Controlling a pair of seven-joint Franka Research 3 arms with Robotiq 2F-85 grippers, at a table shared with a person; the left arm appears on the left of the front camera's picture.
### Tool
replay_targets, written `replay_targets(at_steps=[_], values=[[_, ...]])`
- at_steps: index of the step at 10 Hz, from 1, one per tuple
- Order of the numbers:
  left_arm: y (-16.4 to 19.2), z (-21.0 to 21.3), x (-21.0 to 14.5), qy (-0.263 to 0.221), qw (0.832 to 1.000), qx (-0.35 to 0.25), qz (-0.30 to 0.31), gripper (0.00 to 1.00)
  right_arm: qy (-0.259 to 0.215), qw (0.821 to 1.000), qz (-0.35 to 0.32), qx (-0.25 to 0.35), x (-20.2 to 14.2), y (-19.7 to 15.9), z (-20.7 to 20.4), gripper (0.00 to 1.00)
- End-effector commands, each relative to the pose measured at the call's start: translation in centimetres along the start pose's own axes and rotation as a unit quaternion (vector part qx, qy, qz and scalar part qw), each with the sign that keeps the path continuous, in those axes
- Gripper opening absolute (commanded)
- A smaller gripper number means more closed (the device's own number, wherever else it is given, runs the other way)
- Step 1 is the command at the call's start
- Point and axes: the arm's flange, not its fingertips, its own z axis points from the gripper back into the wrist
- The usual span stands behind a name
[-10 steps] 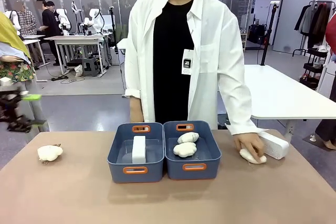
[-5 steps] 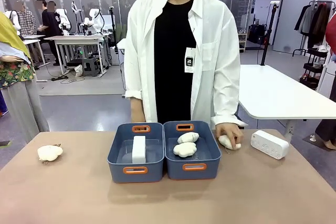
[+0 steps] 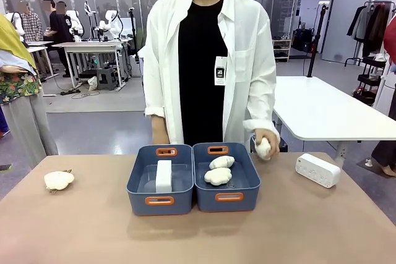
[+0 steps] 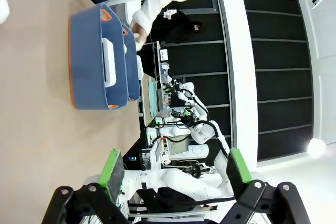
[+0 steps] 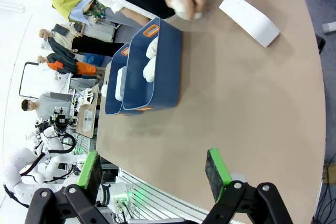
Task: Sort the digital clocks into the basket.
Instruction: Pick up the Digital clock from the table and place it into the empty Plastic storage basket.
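Presently, item one: white rectangular plastic digital clock [image 3: 163, 175], standing on edge inside the blue-grey rectangular plastic basket [image 3: 139, 204] with orange-rimmed handle slots, the one on the robot's left of the pair. Item two: second white digital clock [image 3: 317, 170], lying flat on the tan table [image 3: 93, 233] toward the robot's right, well apart from both bins, untouched. Item three: identical neighbouring bin [image 3: 207, 202], touching the first, holding two fluffy cream plush lumps [image 3: 218, 176]. Item four: third plush lump [image 3: 264, 148], enclosed in the person's hand [image 3: 270, 137] and raised above that bin's far right corner. A second ago the hand pressed it to the table just beside the second clock, so the lump has left the clock's side and the clock likely lies clear for a pick. Item five: fourth plush lump [image 3: 59, 180], loose on the table at the robot's left. Left gripper [image 4: 175, 169]: jaws wide apart, empty. Right gripper [image 5: 153, 169]: jaws wide apart, empty, the second clock ahead across bare tabletop. Judged status: one clock sorted, one outstanding.
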Motion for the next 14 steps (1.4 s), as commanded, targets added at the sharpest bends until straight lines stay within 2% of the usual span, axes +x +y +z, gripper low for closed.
replay_targets(at_steps=[1,8,9,10,11,12,13,14], values=[[0.0,0.2,-0.3,0.006,1.0,0.0,-0.004,1.0,0.0,1.0,0.003,0.004,-0.1,0.2,0.1,1.0],[0.0,0.2,-0.3,0.006,1.0,0.0,-0.004,1.0,0.0,1.0,0.0,0.0,0.0,0.0,0.0,1.0],[0.0,0.2,-0.3,0.006,1.0,0.0,-0.004,1.0,0.043,0.993,0.101,-0.049,1.3,5.8,0.9,1.0],[0.0,0.2,-0.3,0.006,1.0,0.0,-0.004,1.0,0.079,0.976,0.165,-0.121,2.5,8.8,0.4,1.0],[0.0,0.2,-0.3,0.006,1.0,0.0,-0.004,1.0,0.123,0.955,0.203,-0.18,3.2,9.6,-0.6,1.0],[0.0,0.2,-0.3,0.006,1.0,0.0,-0.004,1.0,0.172,0.91,0.266,-0.266,4.0,9.7,-1.9,1.0],[0.0,0.2,-0.3,0.006,1.0,0.0,-0.004,1.0,0.207,0.909,0.264,-0.248,5.1,9.1,-3.0,1.0],[0.0,0.2,-0.3,0.006,1.0,0.0,-0.004,1.0,0.221,0.913,0.271,-0.213,5.1,8.9,-3.6,1.0]])
